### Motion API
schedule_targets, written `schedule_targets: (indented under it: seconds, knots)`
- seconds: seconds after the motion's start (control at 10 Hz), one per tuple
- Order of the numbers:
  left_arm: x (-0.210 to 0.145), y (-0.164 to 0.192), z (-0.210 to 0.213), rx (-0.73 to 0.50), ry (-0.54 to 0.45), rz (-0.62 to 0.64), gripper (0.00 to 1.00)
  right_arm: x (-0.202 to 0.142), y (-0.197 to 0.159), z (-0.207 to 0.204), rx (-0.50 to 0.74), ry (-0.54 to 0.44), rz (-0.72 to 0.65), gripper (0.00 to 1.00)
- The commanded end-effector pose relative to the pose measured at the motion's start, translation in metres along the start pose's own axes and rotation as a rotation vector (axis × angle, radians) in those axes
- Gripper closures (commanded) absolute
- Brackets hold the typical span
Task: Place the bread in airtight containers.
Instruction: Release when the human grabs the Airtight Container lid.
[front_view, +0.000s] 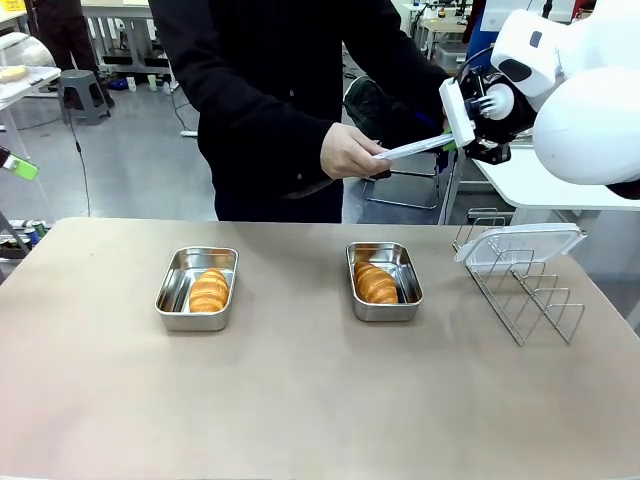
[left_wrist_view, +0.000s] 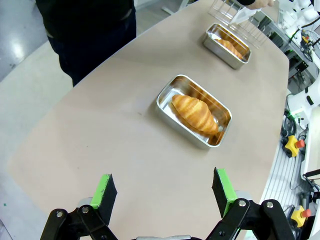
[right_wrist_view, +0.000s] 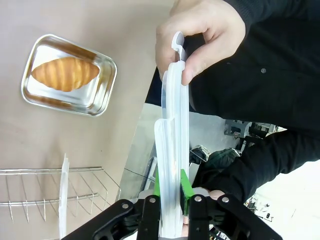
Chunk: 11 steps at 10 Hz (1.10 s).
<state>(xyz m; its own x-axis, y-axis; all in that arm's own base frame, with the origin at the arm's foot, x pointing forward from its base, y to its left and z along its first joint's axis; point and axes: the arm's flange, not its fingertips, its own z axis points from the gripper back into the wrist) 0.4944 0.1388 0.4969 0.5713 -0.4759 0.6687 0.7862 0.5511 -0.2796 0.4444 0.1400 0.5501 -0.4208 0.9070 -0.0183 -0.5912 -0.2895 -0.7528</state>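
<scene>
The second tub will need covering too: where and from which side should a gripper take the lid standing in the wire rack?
Probably its upper rim, from above. The translucent lid stands on edge in the wire rack, thin, and that rim seems to jut past the wires, so a pinch from above, one finger on each face, should fit.
</scene>
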Motion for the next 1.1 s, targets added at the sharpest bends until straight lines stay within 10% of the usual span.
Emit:
schedule_targets:
  seconds: [0.0, 0.4, 0.5, 0.6, 0.7, 0.8, 0.9, 1.0]
  knots:
    - [0.001, -0.003, 0.000, -0.001, 0.009, -0.010, 0.00, -0.001, 0.001, 0.005, -0.010, -0.004, -0.011, 1.00]
    - [0.001, -0.003, 0.000, -0.001, 0.009, -0.010, 0.00, -0.001, 0.001, 0.005, -0.010, -0.004, -0.011, 1.00]
    - [0.001, -0.003, 0.000, -0.001, 0.009, -0.010, 0.00, 0.000, 0.000, 0.000, -0.001, 0.000, 0.000, 0.29]
    - [0.001, -0.003, 0.000, -0.001, 0.009, -0.010, 0.00, 0.002, -0.006, 0.010, 0.004, 0.001, -0.055, 0.29]
    - [0.001, -0.003, 0.000, -0.001, 0.009, -0.010, 0.00, 0.000, -0.015, 0.024, -0.033, 0.004, -0.116, 0.00]
    - [0.001, -0.003, 0.000, -0.001, 0.009, -0.010, 0.00, -0.008, -0.022, 0.033, -0.033, -0.046, -0.211, 0.27]
    - [0.001, -0.003, 0.000, -0.001, 0.009, -0.010, 0.00, -0.023, -0.028, 0.040, 0.000, -0.116, -0.389, 0.00]
    - [0.001, -0.003, 0.000, -0.001, 0.009, -0.010, 0.00, -0.042, -0.029, 0.048, 0.026, -0.213, -0.516, 0.00]
